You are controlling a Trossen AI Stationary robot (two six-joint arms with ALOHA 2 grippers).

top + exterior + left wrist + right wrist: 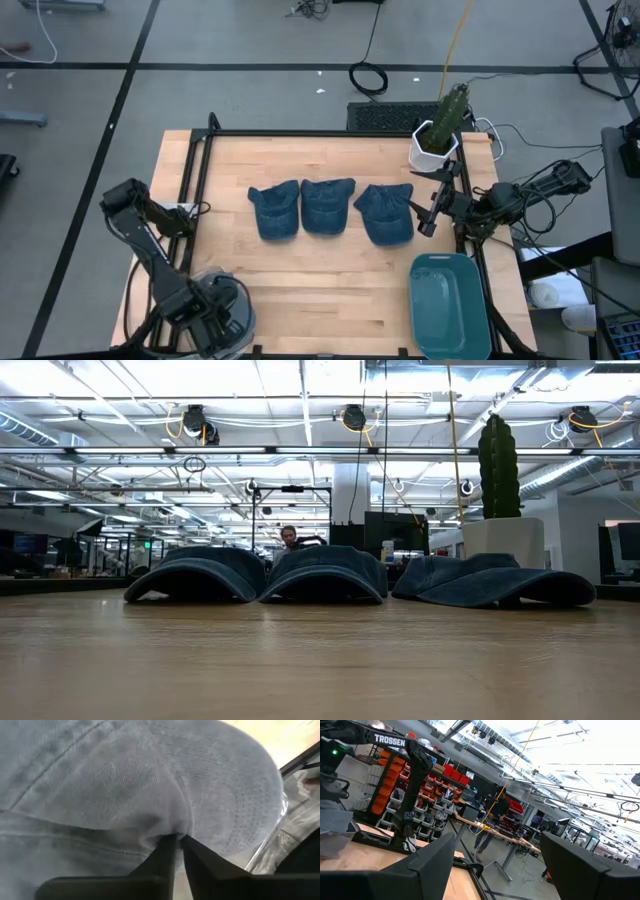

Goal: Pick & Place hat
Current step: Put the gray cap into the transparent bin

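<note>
Three dark blue denim caps lie in a row mid-table, resting on their brims and crown edges: left cap (275,210) (195,575), middle cap (327,205) (325,572), right cap (385,212) (490,582). A fourth, pale grey-blue cap (222,300) (150,780) sits at the near-left corner under my left gripper (212,312) (177,840), which is shut on it. My right gripper (421,212) (498,840) is open and level just right of the right cap, touching nothing. My left gripper pinches a small fold of the pale cap's cloth (172,827) between its two fingers, where the crown meets the stitched brim (240,795). The fingers come from above. Whether the cap is lifted clear or rests on something cannot be told.
A teal bin (448,305) stands at the near-right corner. A cactus in a white pot (437,140) (502,470) is at the far-right corner. A black frame (200,150) runs along the far and left edges. Bare wood lies in front of the caps.
</note>
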